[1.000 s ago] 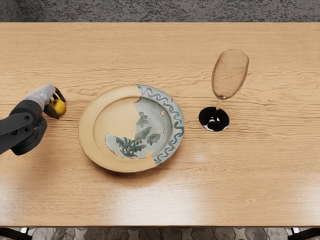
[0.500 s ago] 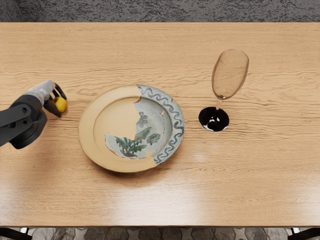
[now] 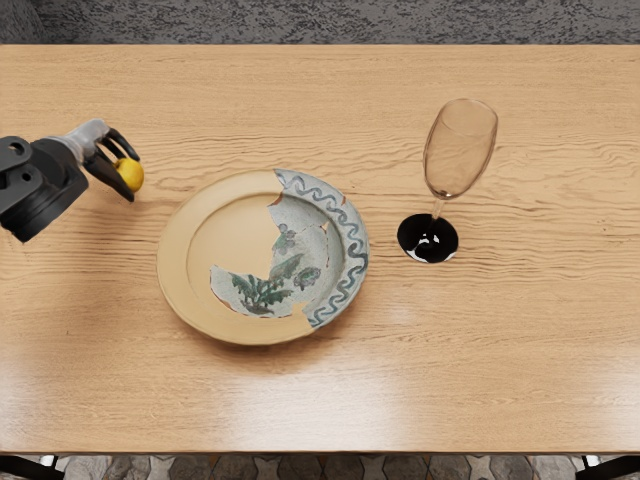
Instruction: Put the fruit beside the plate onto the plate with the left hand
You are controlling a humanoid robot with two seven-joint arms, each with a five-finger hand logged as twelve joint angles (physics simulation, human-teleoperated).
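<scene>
Round yellow fruit higher, in left hand

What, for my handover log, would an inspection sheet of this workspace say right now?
Surface: wooden table, glossy, with some glare.
Job's things: small yellow fruit in the left hand, left of the plate and not on it; the plate has a patterned, partly tan face and holds no fruit.
Clutter: wine glass standing on its dark foot, right of the plate and apart from it.
Hands: left hand closed around the fruit; right hand out of view.
Cables: nothing seen.
Surroundings: grey floor beyond the table's far edge.
</scene>
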